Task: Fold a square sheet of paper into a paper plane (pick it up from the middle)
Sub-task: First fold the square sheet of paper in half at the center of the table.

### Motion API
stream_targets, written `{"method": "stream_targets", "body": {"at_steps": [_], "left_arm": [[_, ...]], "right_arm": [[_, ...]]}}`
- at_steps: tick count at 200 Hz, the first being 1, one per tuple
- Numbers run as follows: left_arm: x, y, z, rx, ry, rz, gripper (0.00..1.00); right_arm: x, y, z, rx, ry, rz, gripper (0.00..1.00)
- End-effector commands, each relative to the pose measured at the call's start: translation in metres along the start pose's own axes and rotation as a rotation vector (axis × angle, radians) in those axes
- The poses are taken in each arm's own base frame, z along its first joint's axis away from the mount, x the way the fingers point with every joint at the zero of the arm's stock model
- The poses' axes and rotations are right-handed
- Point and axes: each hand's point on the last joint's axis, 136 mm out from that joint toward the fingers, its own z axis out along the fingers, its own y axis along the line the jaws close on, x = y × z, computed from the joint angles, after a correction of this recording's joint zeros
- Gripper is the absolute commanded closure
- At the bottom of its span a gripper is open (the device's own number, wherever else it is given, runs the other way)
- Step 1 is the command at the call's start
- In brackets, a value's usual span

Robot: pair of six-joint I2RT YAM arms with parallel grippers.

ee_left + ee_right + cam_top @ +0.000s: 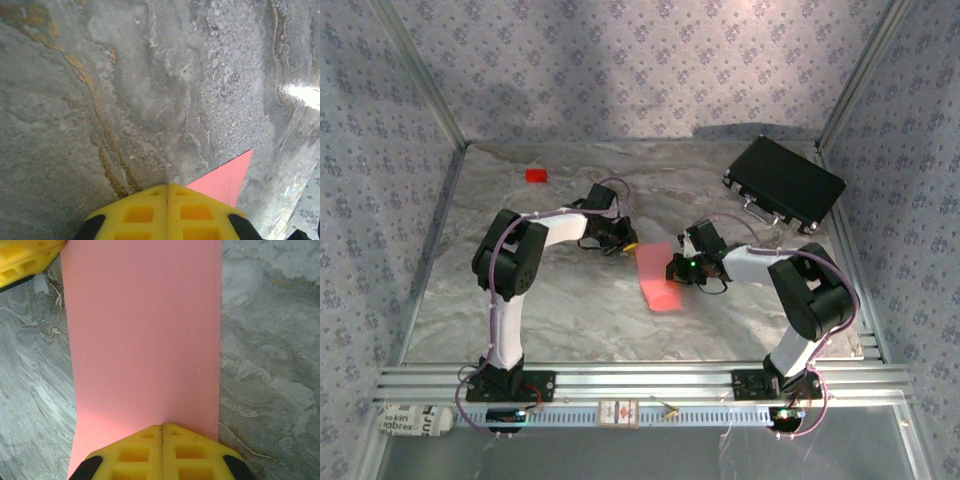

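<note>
The right gripper [162,427], jaws together, sits over the middle of the folded pink paper sheet [145,330], which stretches straight ahead of it on the bench [270,340]. The left gripper [167,187], likewise closed, has the sheet's corner just to its right.

Smooth matt paper [145,330], marble-look table [560,310]
</note>
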Motion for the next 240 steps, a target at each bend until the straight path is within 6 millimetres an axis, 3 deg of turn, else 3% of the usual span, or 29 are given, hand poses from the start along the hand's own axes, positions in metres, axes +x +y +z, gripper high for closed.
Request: {"method": "stream_targets", "body": {"at_steps": [1,61,85,107,146,169,197,240], "left_arm": [[-0.035,0.039,-0.003,-0.143,-0.119,-0.057,1.00],[-0.031,0.006,-0.032,-0.086,-0.120,-0.010,0.96],[-0.017,-0.010,-0.047,-0.057,-0.116,0.035,0.94],[0.010,-0.021,-0.054,-0.022,-0.083,0.074,0.94],[0.075,-0.031,-0.041,0.076,0.028,0.084,0.94],[0.100,-0.037,-0.034,0.141,0.072,0.074,0.94],[0.122,-0.033,-0.026,0.137,0.117,0.086,0.93],[0.131,-0.020,-0.017,0.137,0.137,0.060,0.92]], "right_arm": [[0.045,-0.043,0.003,0.140,0.138,0.072,1.00],[0.041,-0.040,0.005,0.132,0.114,0.078,1.00],[0.039,-0.040,0.004,0.140,0.108,0.073,1.00],[0.039,-0.040,0.004,0.145,0.102,0.095,1.00],[0.039,-0.041,0.003,0.152,0.104,0.095,1.00],[0.039,-0.041,0.004,0.152,0.109,0.094,1.00],[0.039,-0.041,0.003,0.154,0.107,0.094,1.00],[0.038,-0.040,0.003,0.153,0.108,0.094,1.00]]}}
